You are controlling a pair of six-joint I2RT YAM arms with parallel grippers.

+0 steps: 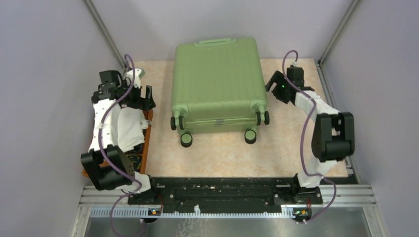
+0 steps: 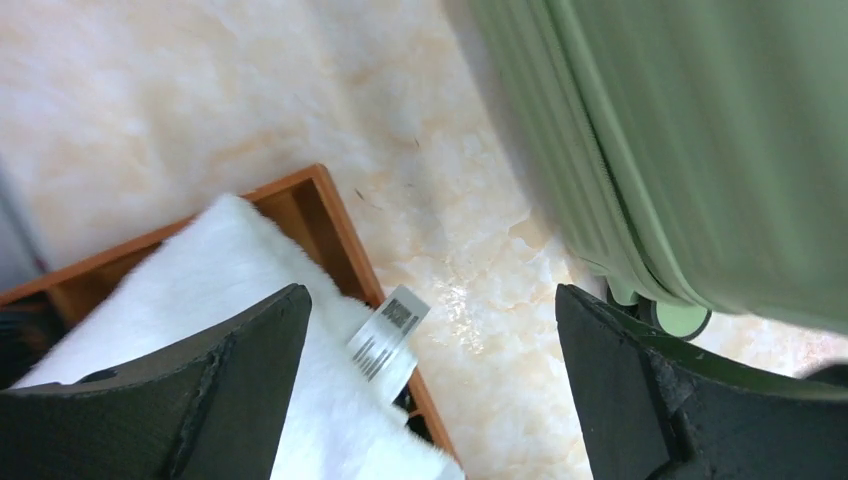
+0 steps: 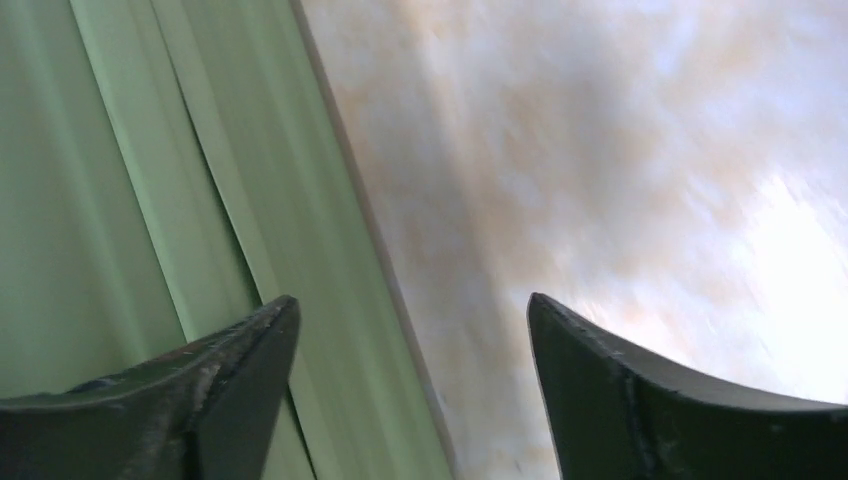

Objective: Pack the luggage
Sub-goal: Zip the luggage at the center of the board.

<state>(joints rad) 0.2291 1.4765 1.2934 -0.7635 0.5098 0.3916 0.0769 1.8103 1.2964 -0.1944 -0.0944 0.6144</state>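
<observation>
Currently both empty: left gripper [image 2: 428, 300] spread wide at mid-left of the overhead view, right gripper [image 3: 412, 300] spread at mid-right. Between them, upper centre, the luggage [image 1: 215, 84] lies shut. Probably heavy, rigid, with a slick ribbed shell; take the top handle [image 1: 215, 42] or the seam edge.

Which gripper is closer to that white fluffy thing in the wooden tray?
Left. The left gripper hovers over the edge of the white fluffy thing; the right gripper sits beyond the suitcase.
</observation>
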